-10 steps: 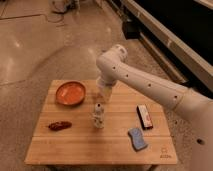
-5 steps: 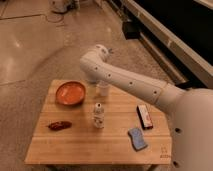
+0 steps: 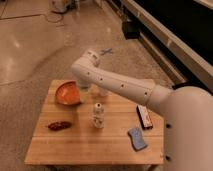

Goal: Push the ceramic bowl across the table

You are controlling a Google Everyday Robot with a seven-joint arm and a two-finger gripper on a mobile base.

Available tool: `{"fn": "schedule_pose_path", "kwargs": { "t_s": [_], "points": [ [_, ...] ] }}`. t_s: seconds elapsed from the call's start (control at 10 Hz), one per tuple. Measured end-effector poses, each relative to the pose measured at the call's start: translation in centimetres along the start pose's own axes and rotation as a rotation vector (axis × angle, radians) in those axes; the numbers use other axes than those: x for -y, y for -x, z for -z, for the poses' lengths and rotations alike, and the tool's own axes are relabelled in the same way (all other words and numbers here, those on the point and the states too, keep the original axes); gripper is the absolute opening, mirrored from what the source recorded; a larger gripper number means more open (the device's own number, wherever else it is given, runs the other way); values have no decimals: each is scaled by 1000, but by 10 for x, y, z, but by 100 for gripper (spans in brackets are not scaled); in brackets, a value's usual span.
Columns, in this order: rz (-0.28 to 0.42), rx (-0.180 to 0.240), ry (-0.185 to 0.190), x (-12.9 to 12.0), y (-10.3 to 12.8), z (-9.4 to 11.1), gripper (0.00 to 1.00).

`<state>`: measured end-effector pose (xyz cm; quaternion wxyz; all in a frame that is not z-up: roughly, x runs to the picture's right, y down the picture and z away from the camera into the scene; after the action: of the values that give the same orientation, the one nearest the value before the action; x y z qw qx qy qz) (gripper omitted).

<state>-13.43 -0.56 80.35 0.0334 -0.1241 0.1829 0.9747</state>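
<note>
Beside the ceramic bowl (image 3: 66,94), the gripper (image 3: 84,86), nearer than before.

the white arm (image 3: 125,87) stretches left, wrist bent down; the hand (image 3: 83,86) hangs beneath it.

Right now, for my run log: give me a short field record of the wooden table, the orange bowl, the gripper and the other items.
table: low light wooden plank table
bowl: round shallow orange ceramic bowl, far-left part of the table
gripper: two-finger gripper, high above the table near the bowl's rim on the side facing the table's middle; contact unclear
centre: small whitish upright bottle
behind bottle: translucent whitish cup
near left: dark red oblong item
right side: dark rectangular item; blue pad
</note>
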Motion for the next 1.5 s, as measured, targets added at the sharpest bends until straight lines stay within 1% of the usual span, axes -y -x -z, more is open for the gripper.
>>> {"fn": "schedule_pose_path", "kwargs": {
  "t_s": [0.5,0.6,0.7,0.8,1.0,1.1,1.3,1.5],
  "points": [
    [-1,1,1,0,1,0,80],
    [3,6,8,-3,1,-2,80],
    [7,10,25,-10,-3,-13,80],
    [10,12,42,-18,-9,-29,80],
    [19,10,67,-30,-20,-64,80],
    [35,12,78,-37,-27,-87,80],
    [58,20,87,-47,-34,-112,80],
    [82,42,95,-64,-39,-138,80]
  ]
}}
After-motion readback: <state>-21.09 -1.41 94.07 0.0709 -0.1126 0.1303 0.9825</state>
